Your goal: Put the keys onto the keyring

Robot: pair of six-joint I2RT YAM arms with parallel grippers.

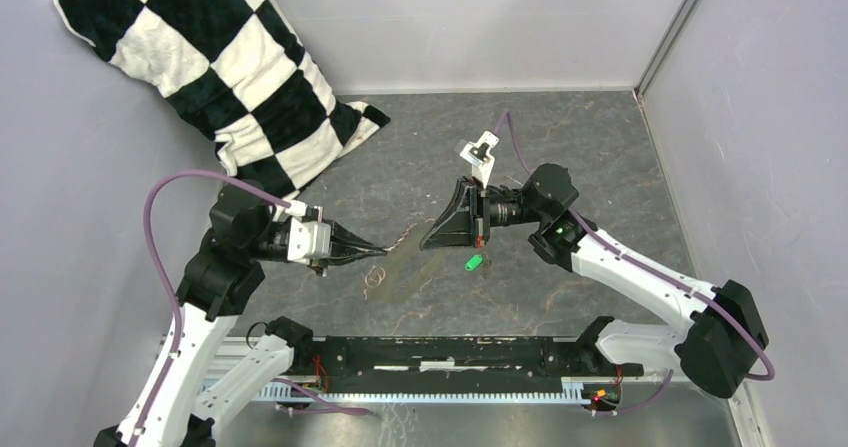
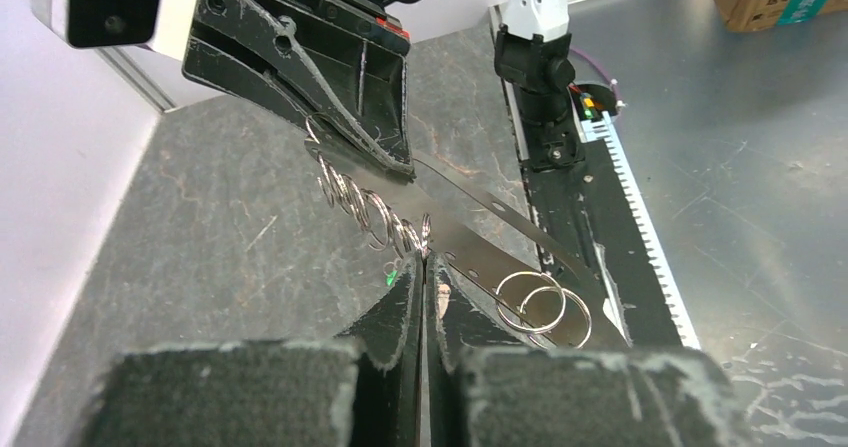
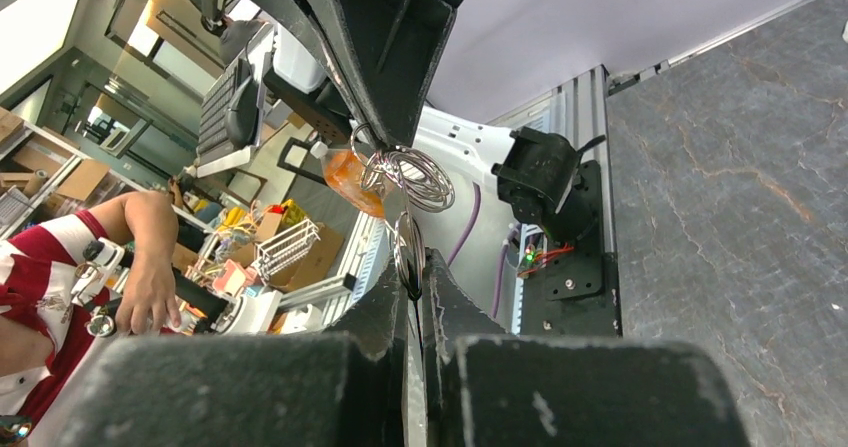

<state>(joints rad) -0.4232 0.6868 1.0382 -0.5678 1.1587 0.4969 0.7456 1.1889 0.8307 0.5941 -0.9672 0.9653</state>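
Keyring (image 1: 408,265): large, thin, silvery-grey flat metal loop pierced with small holes, strung centre frame between the two arms. A row of small silver wire rings (image 2: 370,207) bunches like a spring along its upper edge. Two more small split rings (image 2: 530,302) sit at its lower end, lower centre of the top view.

Left gripper (image 1: 388,251): black, two-finger, jaws pressed together on the loop's edge right by the ring row. Right gripper (image 1: 428,243): black, wedge-shaped, also clamped tight on the loop at its upper right end.

Key (image 1: 474,262): tiny piece with a bright green plastic head, lying loose on the mat just right of the loop and below the right gripper, apart from both. Its metal part is too small to make out.

Surface: dark grey stone-look mat (image 1: 560,137) with pale veins and scratches. Pale lilac-grey walls (image 1: 450,17) close in left, back and right. A black-and-white checked soft cushion (image 1: 210,57) leans in the upper left corner. A black base rail (image 1: 450,352) runs along the bottom edge, and purple cables (image 1: 190,175) loop off both arms. Lower left of the right wrist view shows a person in a red-and-white striped top (image 3: 40,267), with cluttered shelves behind.
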